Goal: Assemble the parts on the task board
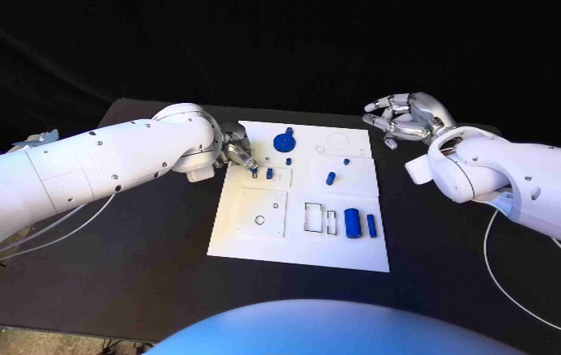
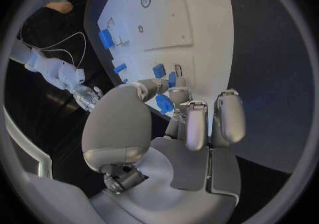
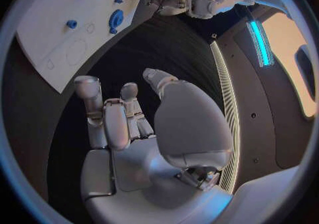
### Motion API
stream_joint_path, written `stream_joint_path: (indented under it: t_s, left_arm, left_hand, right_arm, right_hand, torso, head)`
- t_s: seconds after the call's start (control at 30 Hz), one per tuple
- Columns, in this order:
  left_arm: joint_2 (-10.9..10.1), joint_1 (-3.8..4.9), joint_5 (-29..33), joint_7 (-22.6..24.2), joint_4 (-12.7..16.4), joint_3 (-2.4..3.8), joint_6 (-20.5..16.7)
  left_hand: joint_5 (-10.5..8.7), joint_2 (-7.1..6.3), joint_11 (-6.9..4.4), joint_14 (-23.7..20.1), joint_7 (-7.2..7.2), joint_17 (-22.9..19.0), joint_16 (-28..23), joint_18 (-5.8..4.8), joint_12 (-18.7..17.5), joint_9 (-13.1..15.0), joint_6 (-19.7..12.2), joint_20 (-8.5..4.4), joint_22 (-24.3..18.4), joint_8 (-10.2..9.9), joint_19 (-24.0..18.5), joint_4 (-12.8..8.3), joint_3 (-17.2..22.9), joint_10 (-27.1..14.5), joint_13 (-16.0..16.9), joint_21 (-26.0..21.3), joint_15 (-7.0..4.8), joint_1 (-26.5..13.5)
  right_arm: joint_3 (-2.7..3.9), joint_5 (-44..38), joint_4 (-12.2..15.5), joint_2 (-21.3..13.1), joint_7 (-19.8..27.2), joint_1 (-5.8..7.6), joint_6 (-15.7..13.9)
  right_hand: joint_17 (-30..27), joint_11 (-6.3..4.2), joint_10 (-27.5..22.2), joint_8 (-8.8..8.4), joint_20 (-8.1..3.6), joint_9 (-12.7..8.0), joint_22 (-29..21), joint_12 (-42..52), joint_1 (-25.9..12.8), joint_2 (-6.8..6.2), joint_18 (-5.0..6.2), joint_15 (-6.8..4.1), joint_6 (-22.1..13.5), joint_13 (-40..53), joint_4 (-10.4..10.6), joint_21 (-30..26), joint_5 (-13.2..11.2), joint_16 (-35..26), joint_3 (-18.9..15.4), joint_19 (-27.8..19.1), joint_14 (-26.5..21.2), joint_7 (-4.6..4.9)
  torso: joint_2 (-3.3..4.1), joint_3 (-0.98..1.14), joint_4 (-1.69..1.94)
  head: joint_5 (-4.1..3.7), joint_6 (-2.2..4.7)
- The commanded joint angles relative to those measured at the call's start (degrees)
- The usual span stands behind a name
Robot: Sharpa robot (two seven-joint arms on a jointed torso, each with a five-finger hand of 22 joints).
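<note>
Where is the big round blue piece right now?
In the head view, the big round blue piece sits on the far part of the white task board, just right of the left hand and left of an outlined circle.

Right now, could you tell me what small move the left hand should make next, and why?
Probably lower the left hand slightly with the small blue part held at its fingertips: the hand sits at the task board's edge, while the right hand waits, holding nothing, off the board.

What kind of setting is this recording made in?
Probably a robotics lab or demo bench: a black table against a dark backdrop, a white task board holding small blue parts, and cabled white arms.
</note>
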Motion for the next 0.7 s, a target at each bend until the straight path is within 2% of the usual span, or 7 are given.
stream_joint_path:
  t_s: [0.03,0.4,0.7]
  left_arm:
    - [0.20,-0.04,-1.26,-0.46,0.02,0.00,1.40]
    - [0.74,-0.32,-2.91,-0.47,-0.55,-0.01,1.85]
    - [0.96,-0.41,-3.32,-0.37,-0.81,-0.01,2.07]
  left_hand:
    - [0.22,0.75,-0.12,4.46,-0.66,8.42,0.38,0.21,-0.06,1.83,0.70,0.02,-0.06,0.28,0.20,-8.64,8.83,0.25,-0.05,0.28,-0.46,0.00]
    - [0.30,0.72,-0.14,4.49,-0.69,8.55,0.43,0.19,-0.10,1.83,0.74,0.01,0.00,0.33,0.24,-8.70,8.90,0.28,-0.10,0.31,-0.48,-0.10]
    - [0.33,0.68,-0.16,4.51,-0.71,8.63,0.47,0.22,-0.12,1.83,0.76,-0.01,-0.10,0.37,0.17,-8.78,8.95,0.31,-0.13,0.27,-0.49,-0.15]
  right_arm:
    - [0.01,-0.15,0.11,0.00,0.40,-0.05,0.57]
    - [0.01,-0.15,0.12,0.03,0.43,-0.07,0.60]
    - [0.01,-0.15,0.11,0.04,0.47,-0.08,0.65]
  right_hand:
    - [0.09,-0.16,-0.29,0.23,-0.02,-0.07,0.05,0.19,-0.23,0.13,0.12,-0.25,-0.42,-0.05,0.33,-0.12,0.18,-0.15,0.03,-0.25,-0.06,0.20]
    - [0.05,-0.17,-0.28,0.27,-0.02,-0.08,0.00,0.22,-0.22,0.15,0.14,-0.26,-0.42,-0.05,0.34,-0.21,0.29,-0.16,0.05,-0.28,-0.07,0.20]
    - [0.05,-0.17,-0.28,0.27,-0.02,-0.08,0.00,0.22,-0.22,0.15,0.14,-0.26,-0.42,-0.05,0.34,-0.21,0.29,-0.16,0.05,-0.28,-0.07,0.20]
  torso:
    - [-0.04,0.01,0.06]
    - [0.03,-0.02,-0.06]
    - [0.00,0.00,0.03]
  head:
    - [-0.05,0.01]
    - [0.01,0.01]
    - [-0.08,0.01]
